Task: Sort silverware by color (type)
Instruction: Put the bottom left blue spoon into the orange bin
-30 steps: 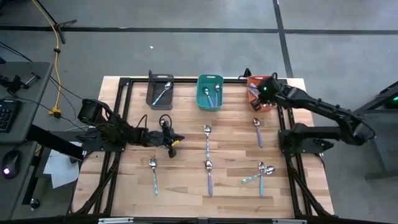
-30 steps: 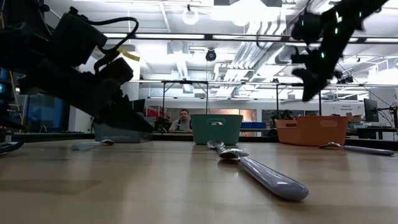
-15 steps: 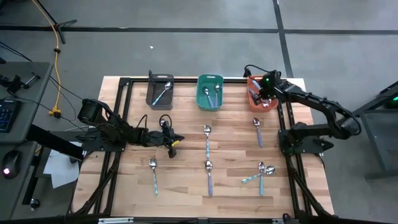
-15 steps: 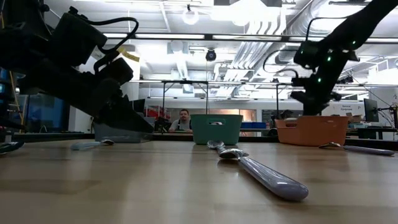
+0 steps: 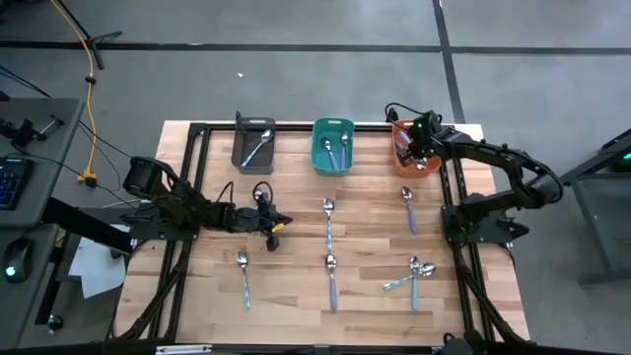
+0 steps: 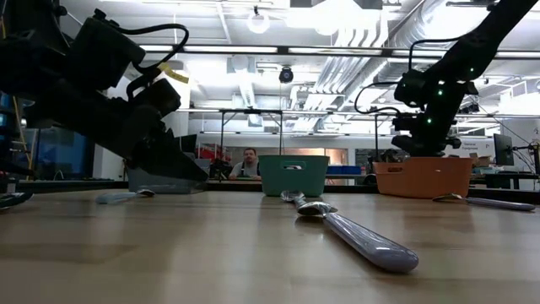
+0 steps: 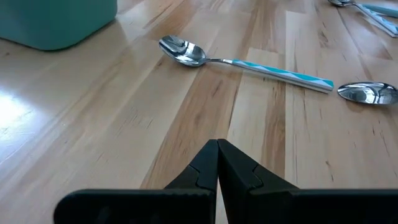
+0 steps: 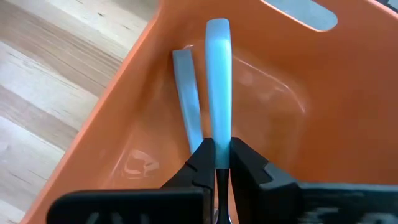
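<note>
Right wrist view: a light blue spoon (image 8: 217,81) is clamped by its handle between the fingers of the right gripper (image 8: 217,155), inside the orange bin (image 8: 323,118); a second pale blue handle (image 8: 188,109) lies against the bin floor just beside it. High view places that gripper (image 5: 415,148) over the orange bin (image 5: 430,168) at the far right of the table (image 5: 296,286).

Remaining silverware, high view: one spoon in the dark grey bin (image 5: 253,145), two in the teal bin (image 5: 333,146). On the open table, a spoon (image 5: 243,276) near left, two spoons in line at centre (image 5: 328,219) and (image 5: 332,279), one (image 5: 408,207) right of centre, and a touching pair (image 5: 414,273) near right.

Left gripper (image 5: 277,219) rests low over the table, left of centre; in the left wrist view its fingers (image 7: 218,168) are pressed together holding nothing, with a teal-striped spoon (image 7: 242,61) lying ahead of them.

Low view: a person (image 6: 249,162) sits in the room beyond the bins.
</note>
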